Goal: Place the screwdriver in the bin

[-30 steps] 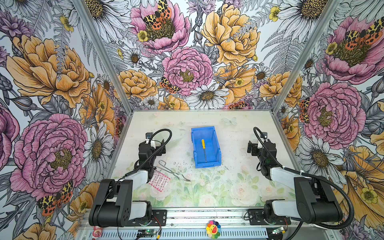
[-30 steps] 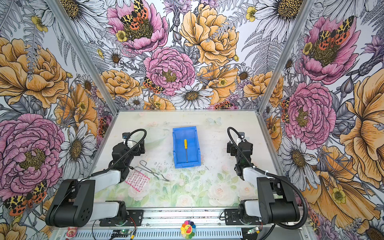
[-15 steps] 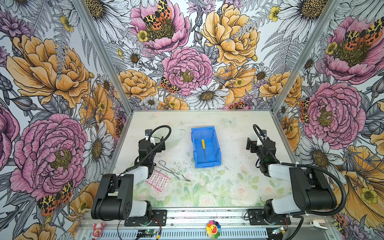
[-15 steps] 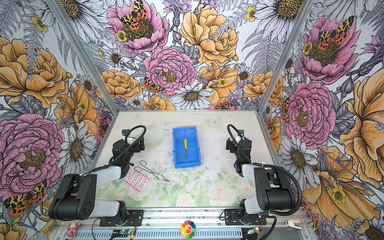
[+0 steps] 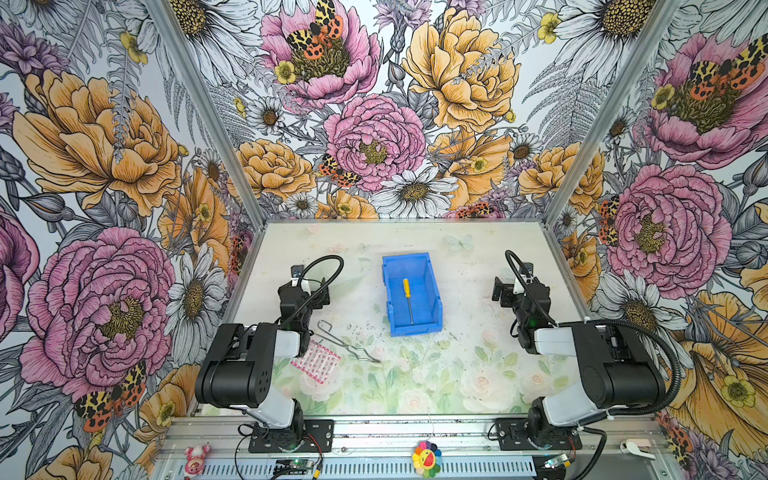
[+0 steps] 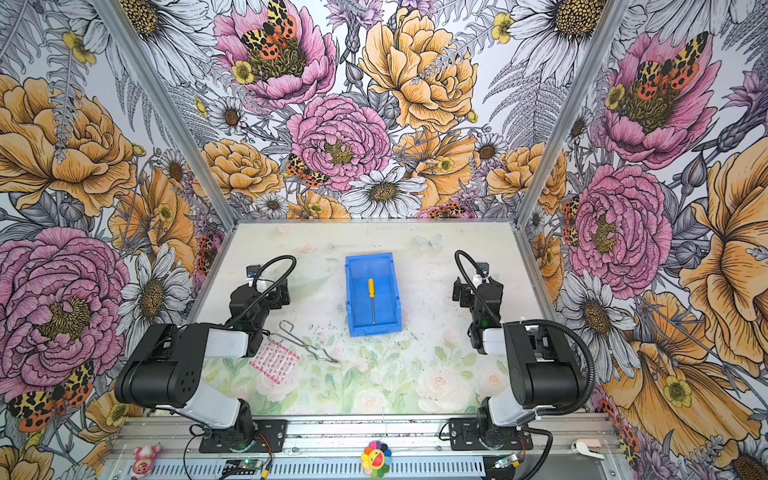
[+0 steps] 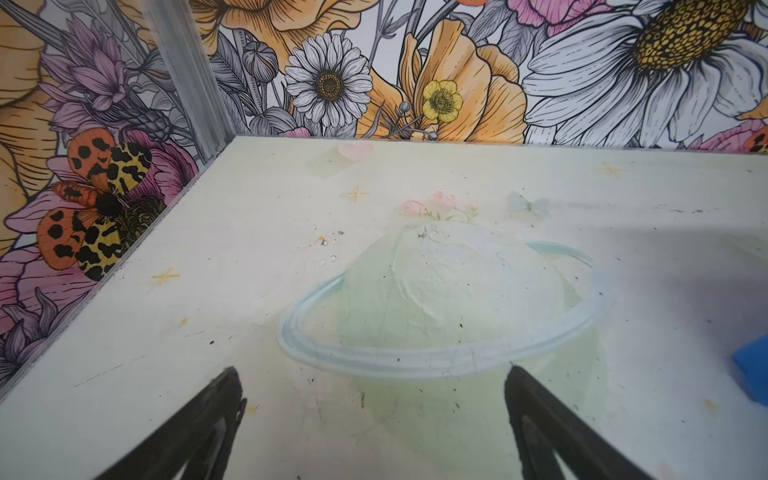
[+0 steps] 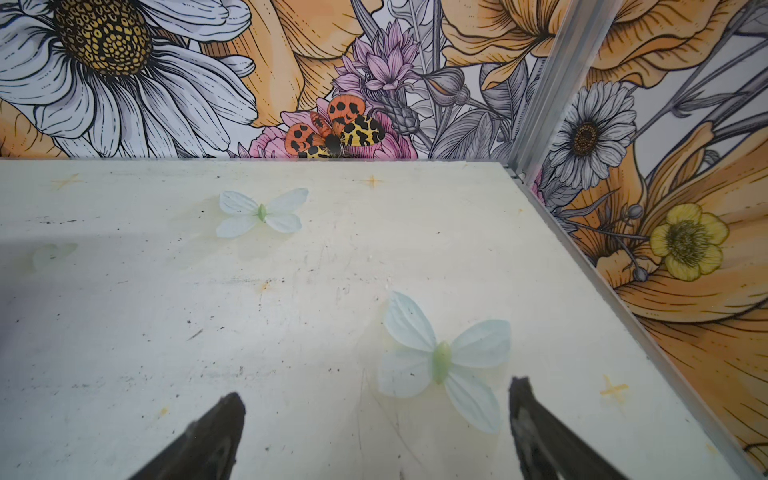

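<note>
Tabletop (image 5: 478, 257): screwdriver (image 5: 407, 298) inside blue bin (image 5: 435, 303)

Three walls (image 5: 374, 124) carry bold floral wallpaper with moths, evenly lit. Aluminium corner posts (image 5: 208, 112) join them. The pale tabletop (image 5: 457, 365), faintly flower-printed, is scuffed and speckled.
</note>
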Controlling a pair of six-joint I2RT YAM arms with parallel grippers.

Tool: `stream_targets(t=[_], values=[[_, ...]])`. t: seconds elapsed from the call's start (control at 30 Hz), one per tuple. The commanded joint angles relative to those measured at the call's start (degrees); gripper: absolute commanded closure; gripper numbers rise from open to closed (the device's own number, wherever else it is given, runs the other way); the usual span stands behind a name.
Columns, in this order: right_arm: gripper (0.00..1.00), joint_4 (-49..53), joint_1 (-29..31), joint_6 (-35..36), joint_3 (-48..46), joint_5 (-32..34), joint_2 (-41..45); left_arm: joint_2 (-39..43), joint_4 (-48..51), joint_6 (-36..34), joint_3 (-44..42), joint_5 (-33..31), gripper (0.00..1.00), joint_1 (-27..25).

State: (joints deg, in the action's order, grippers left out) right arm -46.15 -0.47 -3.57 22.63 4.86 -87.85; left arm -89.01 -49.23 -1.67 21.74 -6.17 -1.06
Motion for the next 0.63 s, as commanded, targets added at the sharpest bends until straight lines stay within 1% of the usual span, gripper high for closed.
stream_targets(t=[0.0,0.4,0.5,0.6], values=[[0.01,-2.10,-0.41,-0.86,0.49,0.85,-0.30,0.37,-3.92,0.81,-0.03,-1.77,0.01,0.58],[0.01,-2.01,-0.41,-0.91,0.59,0.84,-0.30,0.24,-4.16,0.83,-0.05,-1.65,0.01,0.61],[0.01,-2.05,-0.40,-0.91,0.59,0.85,-0.29,0.25,-3.75,1.37,0.24,0.34,0.01,1.54],[0.01,-2.18,-0.41,-0.90,0.41,0.83,-0.17,0.29,-4.32,0.68,-0.03,-1.27,0.01,0.59]])
